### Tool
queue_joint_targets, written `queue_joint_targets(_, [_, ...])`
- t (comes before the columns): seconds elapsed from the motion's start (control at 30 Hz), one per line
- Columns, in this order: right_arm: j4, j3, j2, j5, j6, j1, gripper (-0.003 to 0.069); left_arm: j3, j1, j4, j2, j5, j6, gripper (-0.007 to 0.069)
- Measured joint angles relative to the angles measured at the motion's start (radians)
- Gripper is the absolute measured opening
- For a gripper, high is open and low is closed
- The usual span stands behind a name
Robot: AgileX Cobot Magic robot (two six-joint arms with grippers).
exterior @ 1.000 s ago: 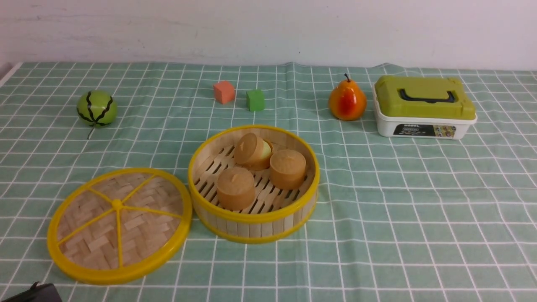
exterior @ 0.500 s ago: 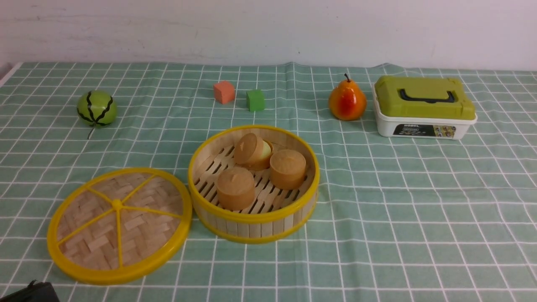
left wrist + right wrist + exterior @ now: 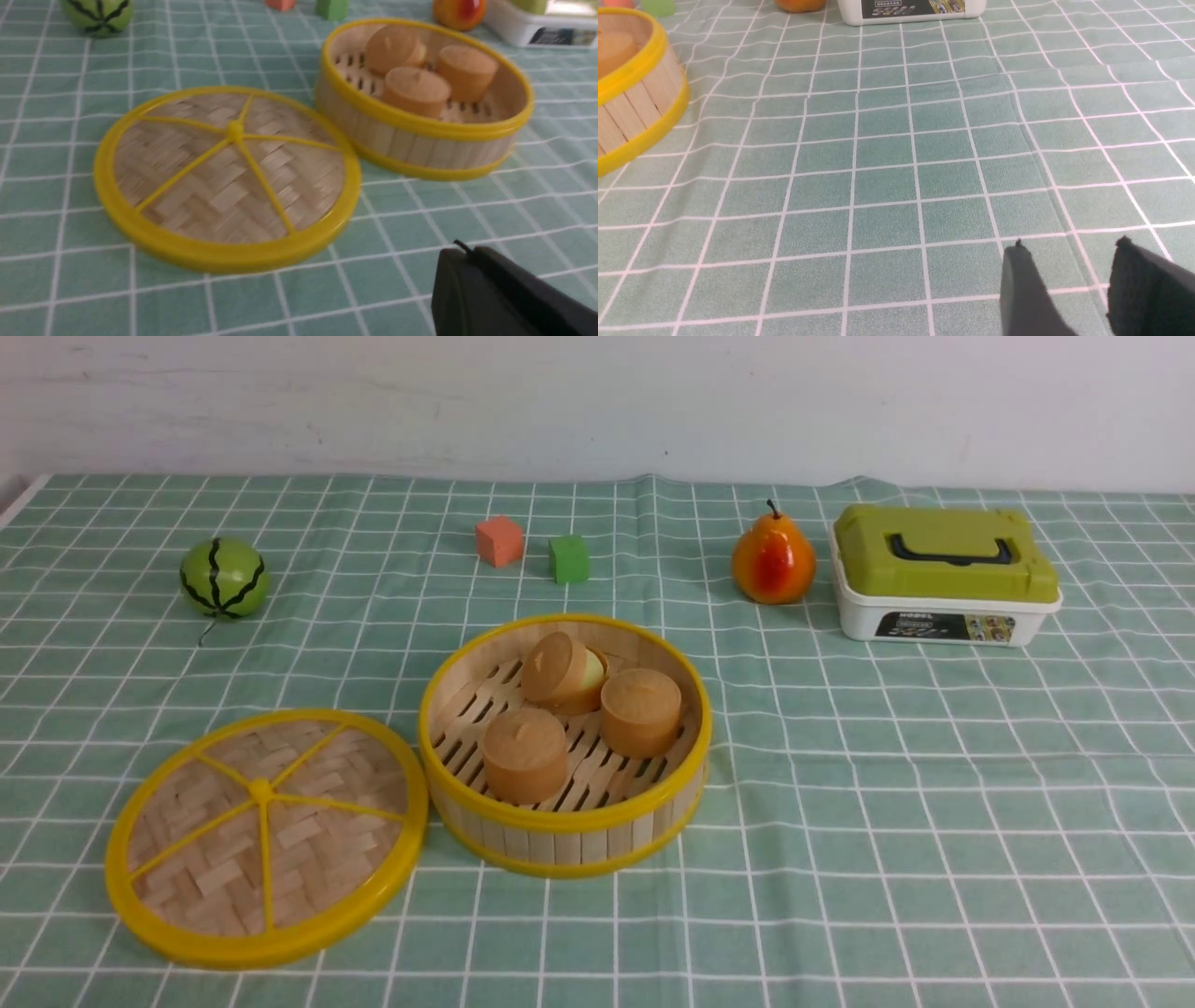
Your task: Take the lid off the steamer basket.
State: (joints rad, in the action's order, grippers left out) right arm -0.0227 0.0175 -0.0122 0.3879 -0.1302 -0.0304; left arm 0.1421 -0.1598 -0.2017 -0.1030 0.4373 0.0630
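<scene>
"Where is our lid [image 3: 266,793]?" "We see it flat on the surface [image 3: 840,896] at the front view's lower left, beside the steamer basket [image 3: 565,817]; the job looks done."

"Which arm is nearer?" "Our left tool [image 3: 462,247], closed and empty at the left wrist view's lower right, apart from the rim; our right tool [image 3: 1071,242], fingers parted and empty, sits lower right in its view, farther off."

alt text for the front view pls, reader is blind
An open steamer basket holds three small brown tubs, one with its top tilted; its round woven lid lies on the checked green tablecloth to the left. Behind are a striped green ball, two small blocks, a pear and a green-lidded white box.
</scene>
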Motion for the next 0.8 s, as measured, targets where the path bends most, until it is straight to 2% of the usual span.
queue_joint_targets(0.13, [0.0, 0.0, 0.0, 0.0, 0.0, 0.0, 0.0241, -0.117, 0.0, 0.172, 0.056, -0.115, -0.209, -0.0011])
queue_joint_targets(0.23, [0.0, 0.0, 0.0, 0.0, 0.0, 0.0, 0.0241, -0.163, 0.0, 0.22, 0.093, -0.157, -0.282, -0.0009])
queue_joint_targets(0.47, [0.0, 0.0, 0.0, 0.0, 0.0, 0.0, 0.0241, -0.168, 0.005, 0.261, 0.114, -0.103, -0.315, -0.0004])
queue_joint_targets(0.63, [0.0, 0.0, 0.0, 0.0, 0.0, 0.0, 0.0241, -0.171, 0.053, 0.271, 0.114, -0.082, -0.323, -0.0001])
queue_joint_targets(0.8, [0.0, 0.0, 0.0, 0.0, 0.0, 0.0, 0.0241, -0.171, 0.058, 0.27, 0.114, -0.075, -0.382, 0.0001])
